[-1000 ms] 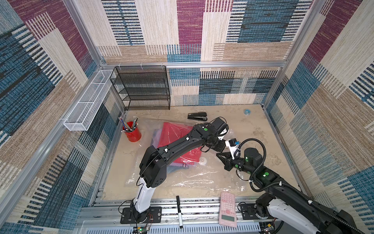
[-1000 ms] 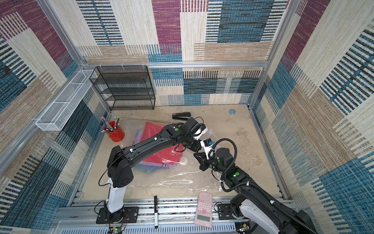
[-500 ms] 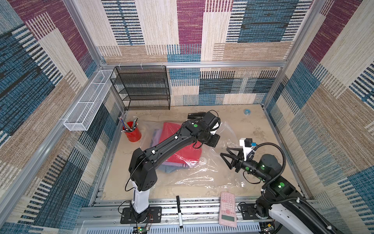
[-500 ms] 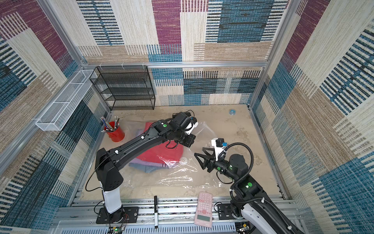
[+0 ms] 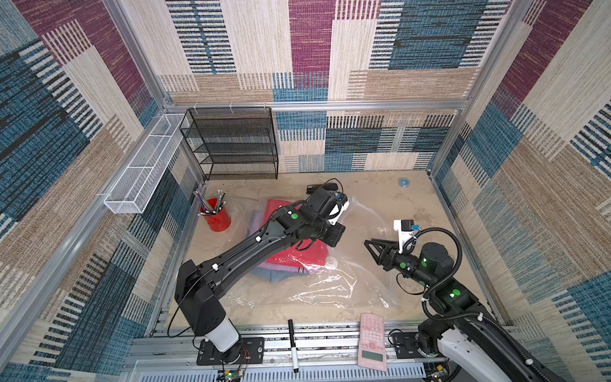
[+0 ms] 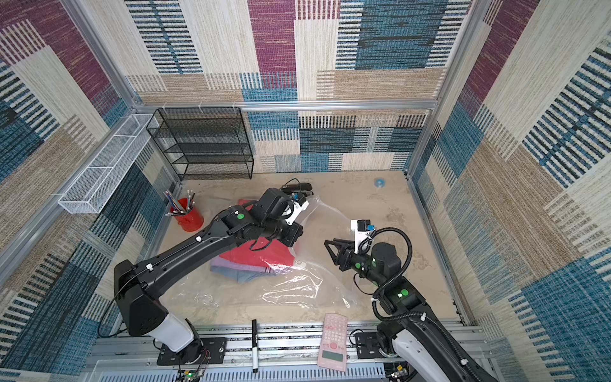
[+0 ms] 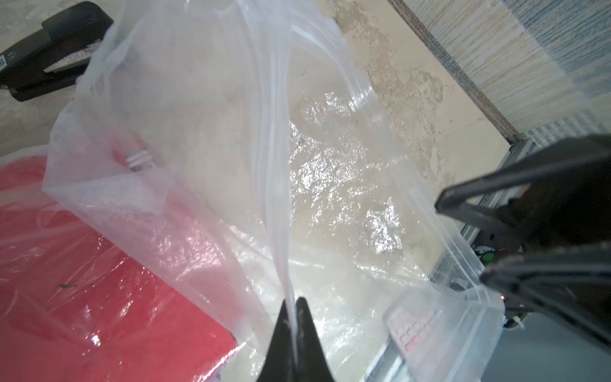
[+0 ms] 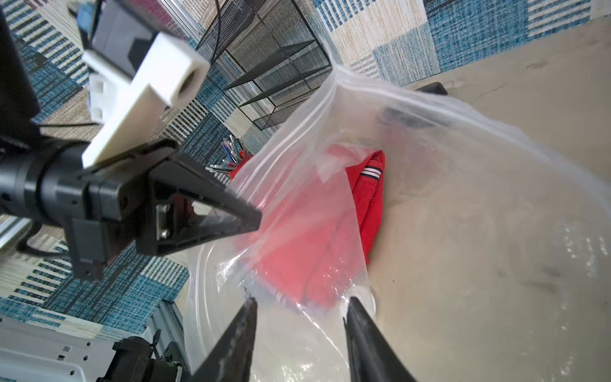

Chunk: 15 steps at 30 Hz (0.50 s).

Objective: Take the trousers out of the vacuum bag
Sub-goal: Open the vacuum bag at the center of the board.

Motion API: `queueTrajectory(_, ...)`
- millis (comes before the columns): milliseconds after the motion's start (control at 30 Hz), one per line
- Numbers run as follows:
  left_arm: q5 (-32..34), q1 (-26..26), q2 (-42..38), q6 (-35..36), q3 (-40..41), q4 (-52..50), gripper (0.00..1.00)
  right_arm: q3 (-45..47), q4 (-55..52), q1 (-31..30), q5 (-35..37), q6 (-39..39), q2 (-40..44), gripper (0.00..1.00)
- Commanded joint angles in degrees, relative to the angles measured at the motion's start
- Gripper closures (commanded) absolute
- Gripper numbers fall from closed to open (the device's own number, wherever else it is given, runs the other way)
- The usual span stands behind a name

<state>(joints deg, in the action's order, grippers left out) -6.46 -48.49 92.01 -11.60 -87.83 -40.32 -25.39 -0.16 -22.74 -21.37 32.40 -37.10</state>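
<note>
Lying nearest, a pink calculator (image 5: 372,340) sits just in front of the vacuum bag (image 5: 330,287). At the bag's open side the right claw (image 8: 301,301) hovers with jaws parted, holding nothing. Inside the bag the trousers (image 5: 305,256) lie stacked, red on top. Over the bag's far part the left claw (image 7: 292,302) pinches its lifted edge. A black stapler (image 7: 49,53) lies just behind the bag.

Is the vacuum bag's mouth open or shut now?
Open. The left gripper pinches the upper zip edge of the vacuum bag, holding it above the lower edge; the red trousers show uncovered through the gap.
</note>
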Motion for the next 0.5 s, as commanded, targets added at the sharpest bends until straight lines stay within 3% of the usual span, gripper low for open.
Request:
queueTrajectory(0, -2.4, 0.2, -3.0, 0.8, 3.6, 4.5, 1.0, 3.2, 12.6, 6.0, -14.4, 6.4, -2.9, 0.56)
queueTrajectory(67, -2.4, 0.3, -4.3, 0.3, 5.8, 6.5, 1.0, 5.3, 20.2, 8.3, -19.5, 9.4, -6.2, 0.56)
queueTrajectory(233, -1.7, 0.4, -3.3, -2.1, 6.5, 9.4, 1.0, 2.5, 23.0, 8.2, -24.5, 5.1, -16.6, 0.58)
queueTrajectory(467, -2.7, 0.5, -0.1, -2.3, 2.9, 12.3, 1.0, 4.8, 33.9, 8.1, -26.7, 7.5, -27.4, 0.58)
